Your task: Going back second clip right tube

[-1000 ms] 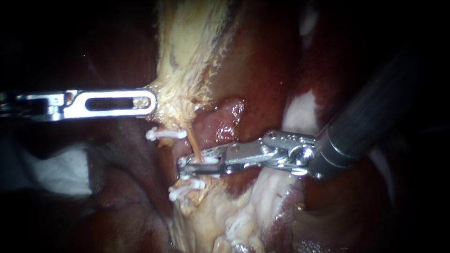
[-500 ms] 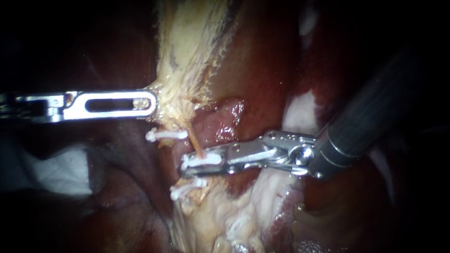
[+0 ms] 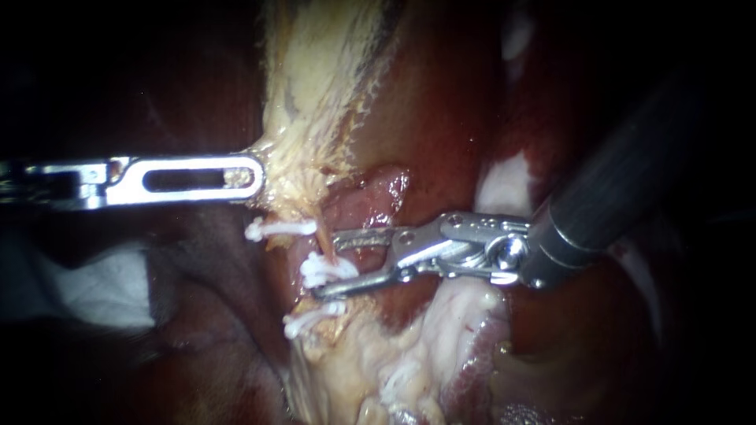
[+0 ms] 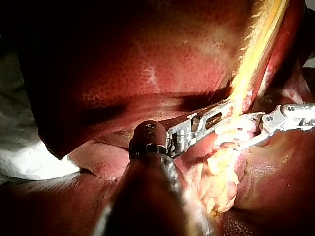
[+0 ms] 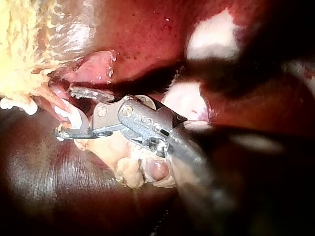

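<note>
Endoscope view: the left instrument comes in level, its end effector closed on the pale tissue above the tube, drawing it taut. The right instrument has its end effector wide. Its jaws stand one above and one below the middle clip, which sits across the tube between an upper clip and a lower clip. The lower jaw seems to brush the middle clip; the upper is clear of it.

Left wrist view: only here does the left instrument's hold show from behind, both jaws pinching the yellow strand under the liver. The clips are hard to pick out.

Right wrist view: the gap between the right instrument's jaws is plainest here, with the middle clip lying inside it and gripped by neither.

The clip is probably light, stiff plastic on a soft, thin tube that would tear easily. Nothing needs grasping; backing out should go straight along the shaft with the jaws wide, so that neither tip snags the clip.
</note>
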You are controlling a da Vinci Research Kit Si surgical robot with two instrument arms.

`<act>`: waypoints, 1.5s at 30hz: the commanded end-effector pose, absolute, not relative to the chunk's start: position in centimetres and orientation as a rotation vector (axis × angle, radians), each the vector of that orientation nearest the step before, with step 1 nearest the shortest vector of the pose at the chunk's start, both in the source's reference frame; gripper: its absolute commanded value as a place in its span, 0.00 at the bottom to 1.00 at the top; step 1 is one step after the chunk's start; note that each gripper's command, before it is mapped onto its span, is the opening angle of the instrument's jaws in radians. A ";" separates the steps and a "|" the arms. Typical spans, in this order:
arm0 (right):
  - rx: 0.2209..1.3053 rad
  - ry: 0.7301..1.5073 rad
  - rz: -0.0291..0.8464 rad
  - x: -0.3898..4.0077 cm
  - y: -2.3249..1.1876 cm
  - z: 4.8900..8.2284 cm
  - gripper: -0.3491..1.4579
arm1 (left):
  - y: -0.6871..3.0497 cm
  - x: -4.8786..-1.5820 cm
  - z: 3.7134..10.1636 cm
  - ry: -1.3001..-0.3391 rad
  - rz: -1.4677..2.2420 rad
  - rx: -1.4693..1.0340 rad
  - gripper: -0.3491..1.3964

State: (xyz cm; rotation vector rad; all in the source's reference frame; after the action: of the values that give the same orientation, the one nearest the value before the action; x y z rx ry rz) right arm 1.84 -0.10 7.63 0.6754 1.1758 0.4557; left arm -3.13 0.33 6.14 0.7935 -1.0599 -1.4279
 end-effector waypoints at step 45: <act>0.560 1.240 0.272 0.20 0.08 6.61 0.52 | 0.17 -3.31 6.33 -1.066 -1.408 0.796 0.00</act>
State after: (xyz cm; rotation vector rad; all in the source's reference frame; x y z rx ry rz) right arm 0.20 0.08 6.61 0.5593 1.2403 0.2726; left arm -3.34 0.15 6.36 0.7984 -1.0676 -1.4045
